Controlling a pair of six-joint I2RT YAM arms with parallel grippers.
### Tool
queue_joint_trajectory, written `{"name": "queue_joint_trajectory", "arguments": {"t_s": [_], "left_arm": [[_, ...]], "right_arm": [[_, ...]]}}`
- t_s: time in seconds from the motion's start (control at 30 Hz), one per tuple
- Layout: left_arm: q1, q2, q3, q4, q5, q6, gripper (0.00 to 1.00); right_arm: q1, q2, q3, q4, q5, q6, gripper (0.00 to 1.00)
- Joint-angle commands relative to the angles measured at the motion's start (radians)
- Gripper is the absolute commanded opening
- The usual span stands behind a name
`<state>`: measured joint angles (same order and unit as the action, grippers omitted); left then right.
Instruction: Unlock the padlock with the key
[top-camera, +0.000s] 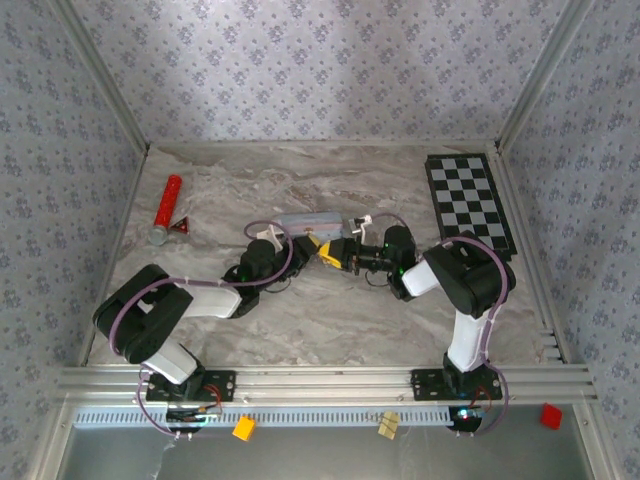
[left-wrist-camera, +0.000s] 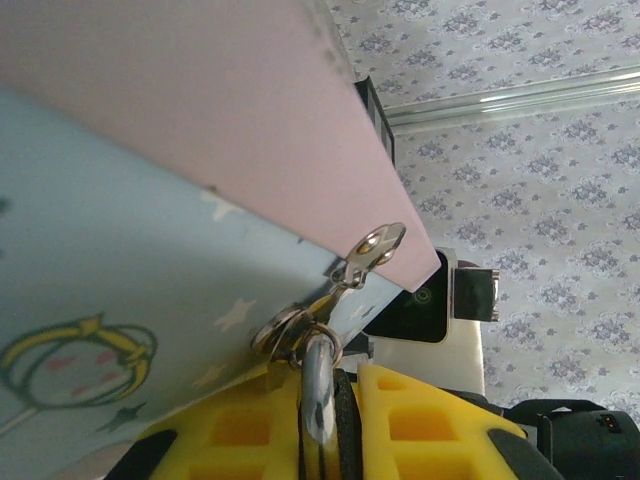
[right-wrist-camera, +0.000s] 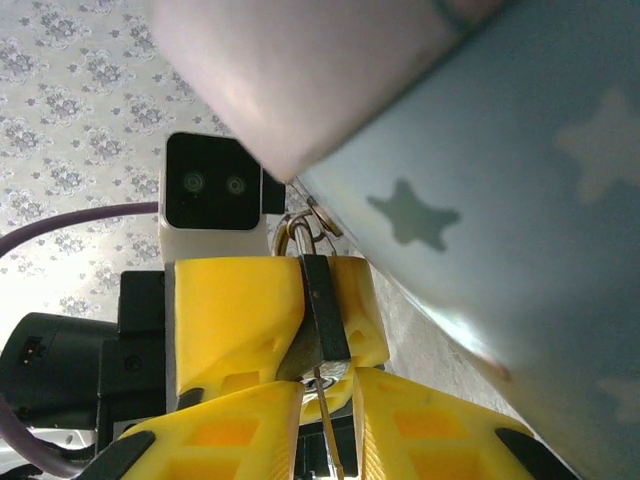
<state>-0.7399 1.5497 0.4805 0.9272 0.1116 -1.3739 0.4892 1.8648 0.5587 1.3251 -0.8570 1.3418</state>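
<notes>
Left wrist, bottom edge: the left gripper (left-wrist-camera: 320, 388) sits nearest the lens, its yellow fingers (left-wrist-camera: 430, 425) closed on the padlock (left-wrist-camera: 317, 372).
Left wrist, centre: the padlock's silvery shackle rises from between the fingers to the ring of a metal hasp (left-wrist-camera: 368, 248).
Left wrist, upper left: the pale blue tin (left-wrist-camera: 120, 300) under its pink lid (left-wrist-camera: 200, 100); the hasp hangs on its front side.
Right wrist, bottom edge: the right gripper (right-wrist-camera: 328, 395) pinches the key (right-wrist-camera: 331, 437), a thin sliver standing upright between its yellow pads.
Right wrist, centre: the padlock's dark body is clamped by the left gripper, and the key's tip touches its lower face.
Right wrist, upper right: the tin, just beside the padlock.
Top view, centre: both grippers meet nose to nose above the marble table (top-camera: 330, 320), just below the tin; the padlock and key are too small to make out.
Top view, left: a red cylinder (top-camera: 167, 208) with a small red triangular piece (top-camera: 183, 227) beside it, well apart from the grippers.
Top view, right: a checkerboard (top-camera: 468, 205).
</notes>
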Motion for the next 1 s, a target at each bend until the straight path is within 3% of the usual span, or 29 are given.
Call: {"name": "queue_joint_trajectory", "arguments": {"t_s": [0.0, 0.27, 0.73, 0.97], "left_arm": [[-0.043, -0.039, -0.023, 0.055, 0.211, -0.002, 0.00], [-0.041, -0.039, -0.026, 0.053, 0.204, -0.002, 0.00], [-0.039, -0.043, -0.048, 0.054, 0.148, -0.040, 0.00], [-0.039, -0.040, -0.043, 0.053, 0.139, -0.043, 0.00]], "right_arm": [[-0.032, -0.004, 0.027, 0.069, 0.207, -0.014, 0.22], [-0.028, -0.008, 0.023, 0.069, 0.199, -0.013, 0.18], [-0.024, -0.015, 0.016, 0.069, 0.202, -0.009, 0.21], [-0.011, -0.009, 0.020, 0.068, 0.185, 0.003, 0.19]]}}
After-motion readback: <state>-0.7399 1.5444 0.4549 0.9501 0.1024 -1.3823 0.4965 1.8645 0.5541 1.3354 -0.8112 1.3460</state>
